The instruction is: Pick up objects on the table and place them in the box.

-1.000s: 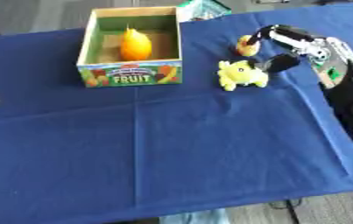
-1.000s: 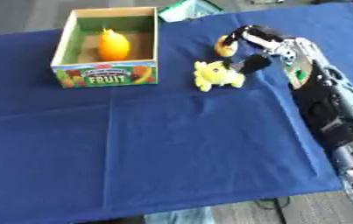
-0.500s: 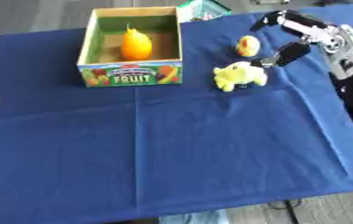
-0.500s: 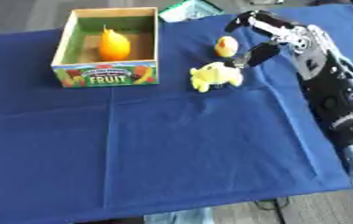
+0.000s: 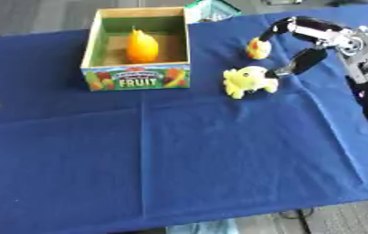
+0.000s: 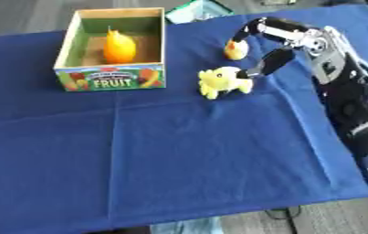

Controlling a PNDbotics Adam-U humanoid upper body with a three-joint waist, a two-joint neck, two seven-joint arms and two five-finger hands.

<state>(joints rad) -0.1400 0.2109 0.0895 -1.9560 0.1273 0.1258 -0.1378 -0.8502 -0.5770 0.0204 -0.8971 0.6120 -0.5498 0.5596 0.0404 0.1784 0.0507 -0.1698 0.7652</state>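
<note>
- Two loose things lie on the blue tablecloth (image 5: 179, 160): a yellow plush toy (image 5: 249, 81) and, behind it, a small orange-and-yellow rounded object (image 5: 258, 48) that I cannot identify further.
- One cardboard box (image 5: 135, 78) marked "FRUIT" stands at the table's far left-centre, with an orange-yellow fruit-shaped item (image 5: 142, 46) already inside it.
- Right hand (image 6: 286, 34) reaches in from the upper right, spread wide: one finger curves down to the small orange object, the thumb points down at the plush toy's right edge, seemingly touching it.
- Fingers are apart and relaxed, curled round nothing.
- Plush toy sits just right of the box's front corner, apart from it.
- Teal packet (image 5: 211, 9) shows behind the box at the far edge.
- Left hand just shows at the left edge of the left eye view only.
</note>
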